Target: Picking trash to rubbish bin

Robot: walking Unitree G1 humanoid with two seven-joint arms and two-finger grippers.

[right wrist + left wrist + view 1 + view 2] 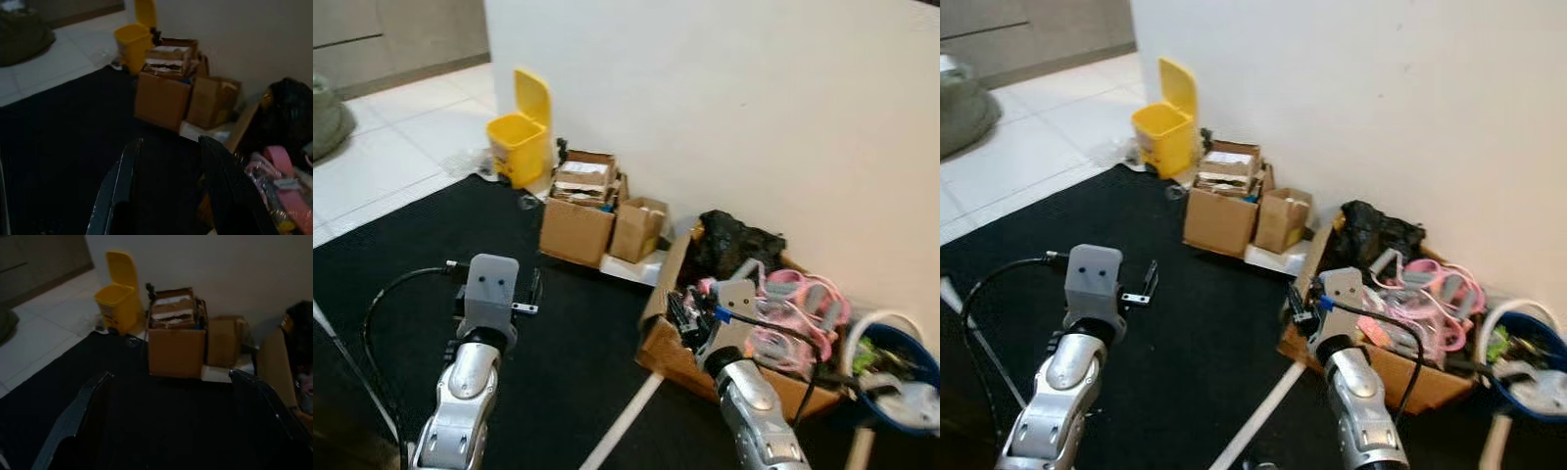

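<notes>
bin (519, 147): yellow, lid up, upper left of frame against the wall, well apart from both arms.
left gripper (171, 396): we hold it above the black mat (401, 255), lower left; fingers spread wide, holding nothing.
boxes (578, 211): two cardboard ones, upper centre, just right of the bin.
right gripper (168, 161): lower centre-right, fingers moderately apart, holding nothing, near the big carton (675, 357) of pink clutter.
trash: we can't single out a piece yet.
approach: we'd pick one loose item, close squarely, then carry it left.
writing: nothing readable.
</notes>
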